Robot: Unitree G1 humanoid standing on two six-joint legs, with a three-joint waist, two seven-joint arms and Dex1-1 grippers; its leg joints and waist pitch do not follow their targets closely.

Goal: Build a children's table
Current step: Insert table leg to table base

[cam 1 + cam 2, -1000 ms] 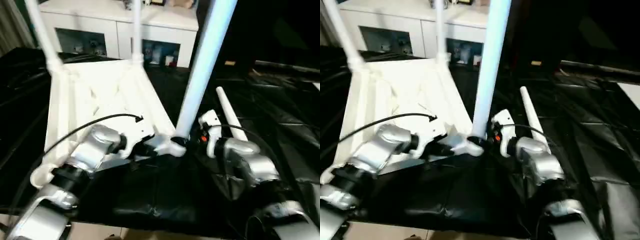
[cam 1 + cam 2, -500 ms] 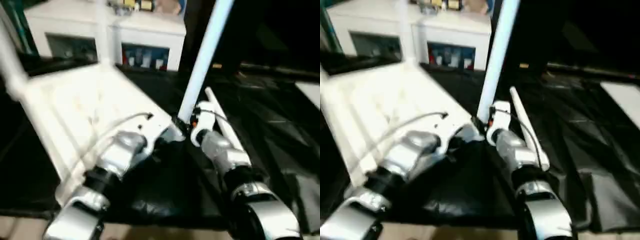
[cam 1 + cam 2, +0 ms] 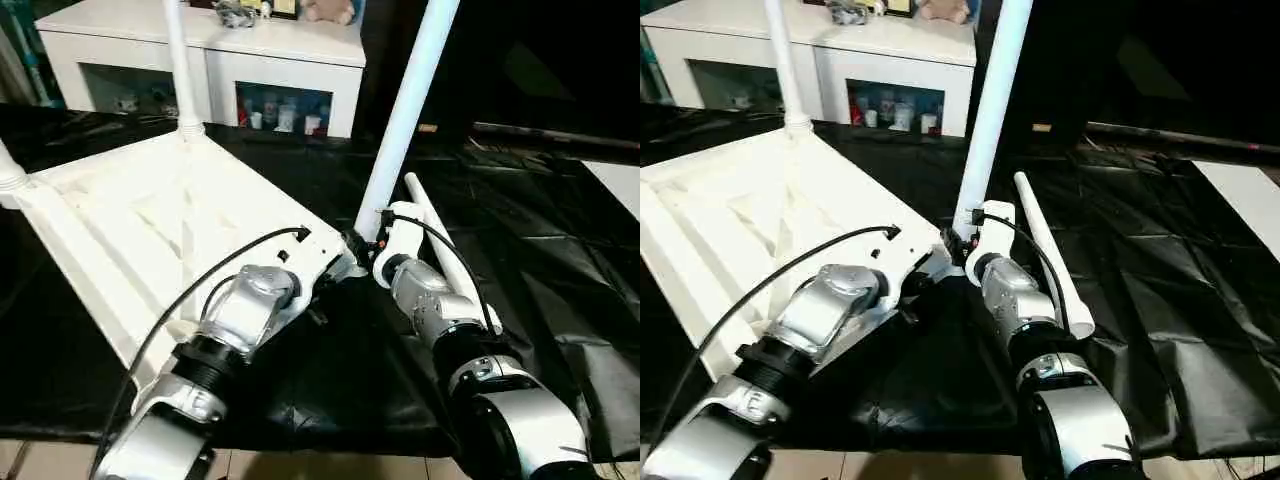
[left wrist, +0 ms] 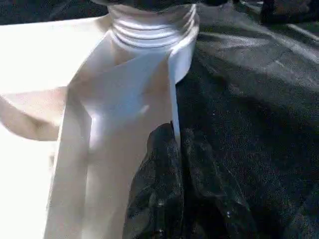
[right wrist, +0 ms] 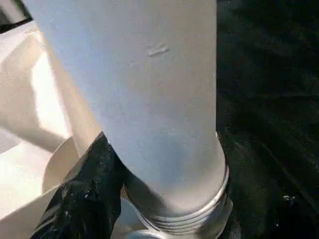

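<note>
— Right gripper [image 5: 107, 199]: jaws part-open around the base of the upright leg [image 3: 405, 120] at the table's near corner socket [image 4: 149, 30].
— And the left gripper [image 4: 172, 164]?
— Pinched shut on the tabletop [image 3: 150, 230] rim beside that socket. No readable writing.
— Room?
— A loose leg [image 3: 450, 255] lies just right of the right arm on the black cloth [image 3: 560, 240]; open cloth beyond.

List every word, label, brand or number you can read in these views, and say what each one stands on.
No readable text anywhere.
The white table top and its upright legs are plain, with no markings.
The items behind the glass doors of the white cabinet and on top of it are too small to read.
The silver forearms and the black table cover show no lettering.
</note>
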